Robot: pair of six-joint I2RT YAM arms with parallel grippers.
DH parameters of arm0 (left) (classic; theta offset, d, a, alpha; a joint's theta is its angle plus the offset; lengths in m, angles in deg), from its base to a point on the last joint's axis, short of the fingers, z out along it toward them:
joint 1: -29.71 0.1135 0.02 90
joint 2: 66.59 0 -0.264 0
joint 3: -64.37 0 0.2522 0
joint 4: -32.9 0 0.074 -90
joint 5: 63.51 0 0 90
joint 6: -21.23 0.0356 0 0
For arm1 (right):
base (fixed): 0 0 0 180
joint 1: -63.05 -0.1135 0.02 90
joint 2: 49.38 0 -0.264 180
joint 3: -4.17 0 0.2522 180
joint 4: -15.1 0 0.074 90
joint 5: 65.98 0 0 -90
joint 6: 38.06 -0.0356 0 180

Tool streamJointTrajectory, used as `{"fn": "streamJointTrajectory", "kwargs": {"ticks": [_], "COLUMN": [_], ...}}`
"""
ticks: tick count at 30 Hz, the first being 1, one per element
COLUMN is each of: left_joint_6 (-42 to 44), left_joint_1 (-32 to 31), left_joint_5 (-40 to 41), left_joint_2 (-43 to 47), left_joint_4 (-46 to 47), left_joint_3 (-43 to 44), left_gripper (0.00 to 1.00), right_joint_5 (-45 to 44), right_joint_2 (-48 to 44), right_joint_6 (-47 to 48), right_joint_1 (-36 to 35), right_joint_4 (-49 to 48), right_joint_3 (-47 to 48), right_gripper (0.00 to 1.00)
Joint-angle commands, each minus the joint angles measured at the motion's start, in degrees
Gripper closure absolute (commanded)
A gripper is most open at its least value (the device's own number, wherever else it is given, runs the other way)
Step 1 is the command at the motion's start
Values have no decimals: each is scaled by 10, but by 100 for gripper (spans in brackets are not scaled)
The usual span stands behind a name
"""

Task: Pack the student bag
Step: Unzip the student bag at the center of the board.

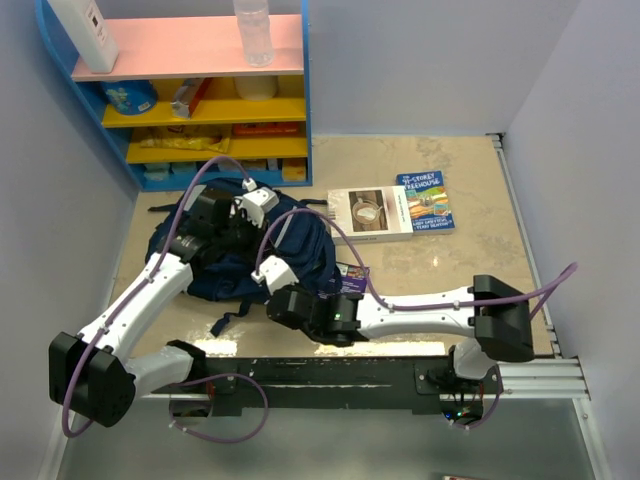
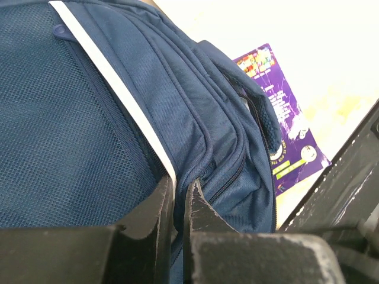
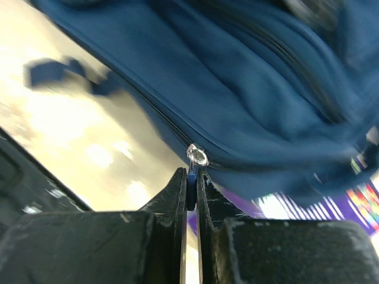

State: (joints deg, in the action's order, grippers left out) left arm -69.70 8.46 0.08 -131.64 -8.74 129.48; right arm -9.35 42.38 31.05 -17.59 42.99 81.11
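The student bag [image 1: 300,245] is a navy backpack lying on the table between both arms. The left wrist view shows its mesh panel, light stripe [image 2: 112,77] and zipped pockets. My left gripper [image 1: 245,230] rests on the bag's top and is shut on a fold of its fabric [image 2: 179,190] beside the stripe. My right gripper [image 1: 272,278] is at the bag's near edge, shut on the small blue zipper pull [image 3: 191,184] that hangs from a silver slider [image 3: 197,155]. A purple book [image 1: 352,278] [image 2: 284,130] pokes out from under the bag's right side.
A white book [image 1: 370,212] and a blue book [image 1: 425,200] lie to the right of the bag. A blue shelf unit [image 1: 200,100] with a bottle [image 1: 253,30] on top stands at the back left. Walls close in both sides.
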Motion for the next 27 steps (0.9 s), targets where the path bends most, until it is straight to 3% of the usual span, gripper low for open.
{"fn": "streamJointTrajectory", "kwargs": {"ticks": [1,10,11,12,14,16,19,23,27], "left_joint_6": [-38,-43,-39,-21,2,57,132,216,282], "left_joint_1": [13,30,31,31,31,30,31,31,31], "left_joint_5": [20,-21,-23,-24,-29,-22,-12,-14,-30], "left_joint_2": [1,19,22,24,30,35,55,97,123], "left_joint_4": [107,114,106,99,69,43,-9,-81,-121], "left_joint_3": [31,31,32,37,44,53,53,45,63], "left_gripper": [100,100,100,100,100,100,100,100,100], "right_joint_5": [78,132,129,126,122,111,100,98,194], "right_joint_2": [61,176,171,163,121,84,0,-131,-199], "right_joint_6": [35,79,78,75,68,59,43,2,-57], "right_joint_1": [-36,-40,-39,-39,-40,-38,-38,13,160], "right_joint_4": [-89,-154,-150,-152,-167,-168,-172,-211,-246], "right_joint_3": [108,179,180,176,144,106,45,-53,-139], "right_gripper": [100,100,98,88,77,60,50,47,47]}}
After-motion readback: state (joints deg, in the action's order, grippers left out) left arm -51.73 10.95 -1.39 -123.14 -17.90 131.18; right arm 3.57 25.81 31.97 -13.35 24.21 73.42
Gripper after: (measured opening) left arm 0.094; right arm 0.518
